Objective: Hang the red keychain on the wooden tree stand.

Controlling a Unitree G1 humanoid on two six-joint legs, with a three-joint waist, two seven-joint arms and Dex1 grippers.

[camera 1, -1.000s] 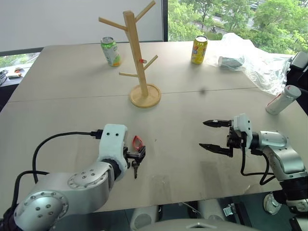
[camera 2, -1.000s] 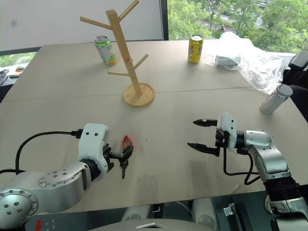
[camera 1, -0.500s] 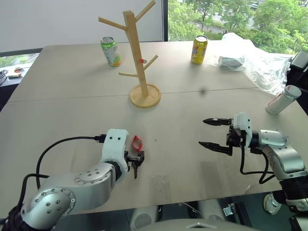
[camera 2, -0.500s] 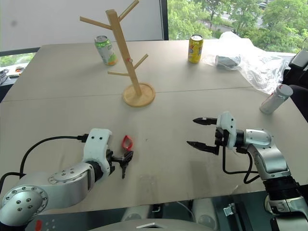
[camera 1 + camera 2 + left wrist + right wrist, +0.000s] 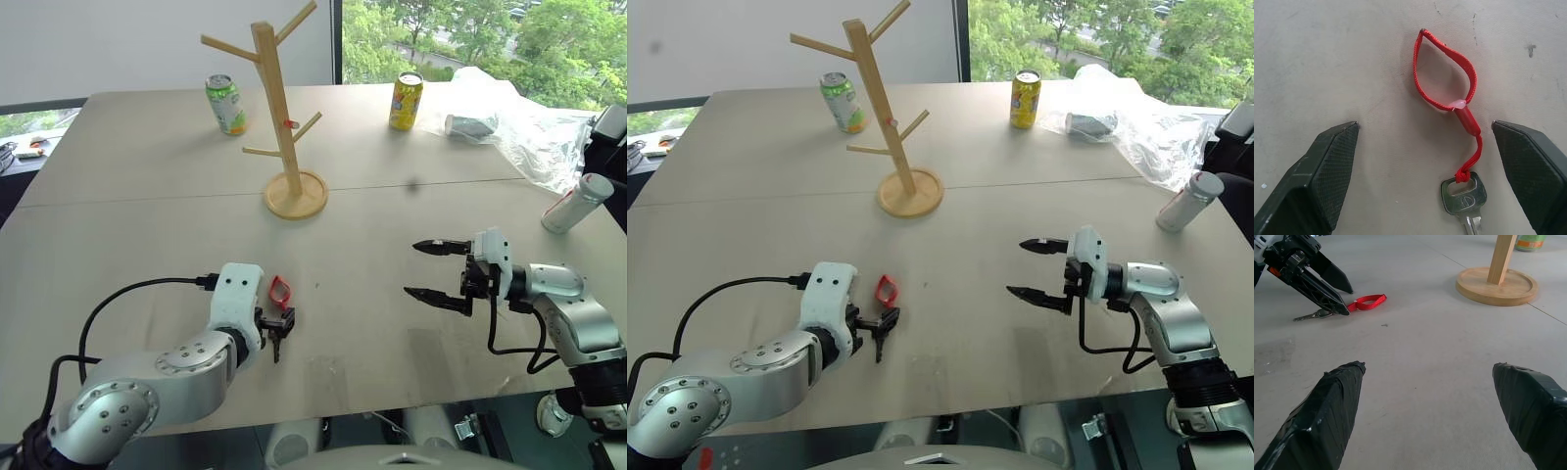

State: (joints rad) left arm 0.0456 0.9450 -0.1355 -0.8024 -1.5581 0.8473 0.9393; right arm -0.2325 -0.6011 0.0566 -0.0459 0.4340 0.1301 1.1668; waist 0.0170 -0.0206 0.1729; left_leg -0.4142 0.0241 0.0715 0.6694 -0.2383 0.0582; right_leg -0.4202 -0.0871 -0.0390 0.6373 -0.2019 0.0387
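The red keychain, a red strap loop with a short cord and a silver key, lies flat on the table near the front left. My left gripper hangs open just over it, angled down. Its two fingers straddle the cord and key without touching them. The right wrist view shows that gripper's fingertips low at the table beside the strap. The wooden tree stand rises upright on its round base further back, with its pegs bare. My right gripper is open and empty at the front right, pointing left.
A green can and a yellow can stand at the back. A crumpled plastic bag with a can inside lies at the back right. A silver can stands at the right edge. The table's front edge is close below both arms.
My left gripper has sunk a little toward the keychain on the table. The keychain and my right arm have not moved.
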